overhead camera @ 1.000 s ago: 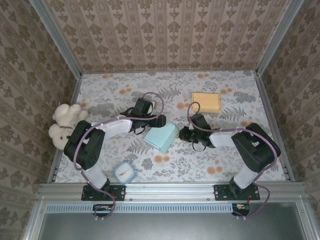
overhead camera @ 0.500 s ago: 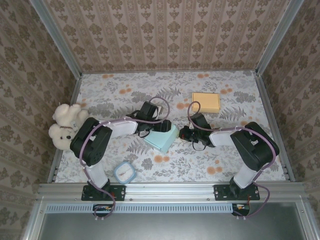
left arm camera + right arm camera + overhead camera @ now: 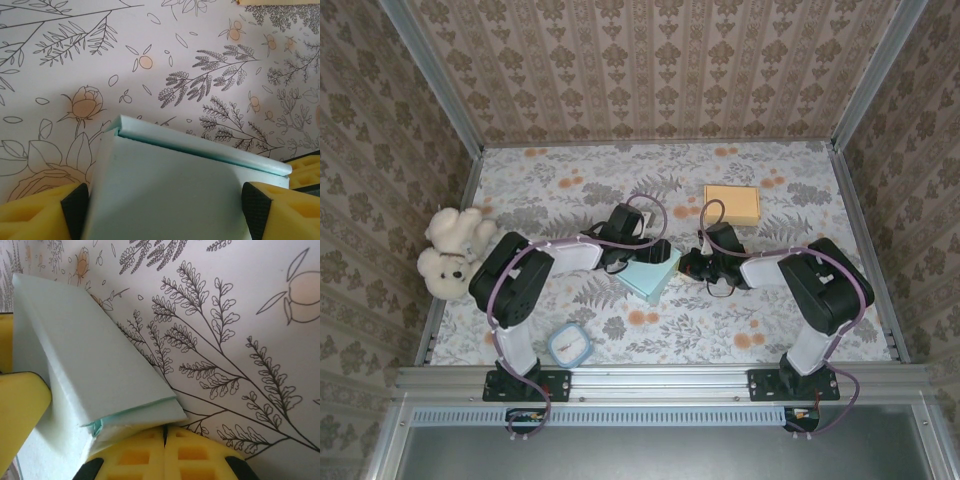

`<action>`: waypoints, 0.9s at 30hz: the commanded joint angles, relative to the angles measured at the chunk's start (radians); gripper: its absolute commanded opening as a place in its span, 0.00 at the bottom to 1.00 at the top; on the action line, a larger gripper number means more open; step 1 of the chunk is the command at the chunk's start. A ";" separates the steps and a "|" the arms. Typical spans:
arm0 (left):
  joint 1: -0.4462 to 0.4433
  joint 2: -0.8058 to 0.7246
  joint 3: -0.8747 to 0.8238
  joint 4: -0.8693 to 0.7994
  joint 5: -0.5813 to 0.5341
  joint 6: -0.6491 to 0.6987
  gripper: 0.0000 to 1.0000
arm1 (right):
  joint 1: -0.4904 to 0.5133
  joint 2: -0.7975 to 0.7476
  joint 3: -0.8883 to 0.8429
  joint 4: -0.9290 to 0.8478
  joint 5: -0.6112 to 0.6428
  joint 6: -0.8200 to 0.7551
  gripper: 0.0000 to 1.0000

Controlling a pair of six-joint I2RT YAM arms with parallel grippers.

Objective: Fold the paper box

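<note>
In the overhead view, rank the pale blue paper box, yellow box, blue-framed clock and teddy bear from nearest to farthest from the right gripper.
From the right gripper:
1. paper box, directly to its left.
2. yellow box, farther back.
3. blue-framed clock, near edge, left.
4. teddy bear, far left edge.

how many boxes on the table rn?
2. The light blue paper box sits mid-table between the two arms. A flat yellow-orange box lies farther back on the right, apart from both arms. Nothing suggests another hidden one.
</note>
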 commanded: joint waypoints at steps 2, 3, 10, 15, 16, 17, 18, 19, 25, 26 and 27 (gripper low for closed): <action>-0.151 0.007 0.019 0.031 0.285 -0.045 0.80 | 0.007 0.090 0.040 0.099 0.088 -0.001 0.00; -0.159 -0.009 0.019 0.023 0.284 -0.039 0.80 | 0.005 0.088 0.040 0.099 0.089 0.000 0.00; -0.166 -0.106 0.001 -0.068 0.154 -0.029 0.82 | -0.007 0.080 0.035 0.108 0.082 0.009 0.00; -0.094 -0.109 -0.018 -0.097 0.052 -0.085 0.83 | -0.007 0.051 0.001 0.119 0.088 0.022 0.00; -0.076 -0.102 -0.023 -0.086 0.053 -0.101 0.83 | -0.007 0.043 -0.004 0.116 0.092 0.023 0.00; -0.060 -0.095 -0.028 -0.073 0.055 -0.116 0.83 | -0.007 0.034 -0.009 0.111 0.095 0.021 0.00; -0.044 -0.089 -0.030 -0.067 0.056 -0.127 0.84 | -0.007 0.026 -0.014 0.105 0.093 0.020 0.00; -0.031 -0.083 -0.033 -0.062 0.050 -0.134 0.84 | -0.007 0.018 -0.018 0.099 0.094 0.019 0.00; 0.025 -0.114 -0.048 -0.083 -0.020 -0.160 0.86 | -0.007 -0.060 -0.063 0.047 0.114 0.018 0.00; 0.027 -0.129 -0.057 -0.092 -0.042 -0.160 0.87 | -0.007 -0.079 -0.071 0.035 0.114 0.015 0.00; 0.027 -0.144 -0.066 -0.099 -0.063 -0.159 0.87 | -0.006 -0.096 -0.077 0.019 0.111 0.011 0.00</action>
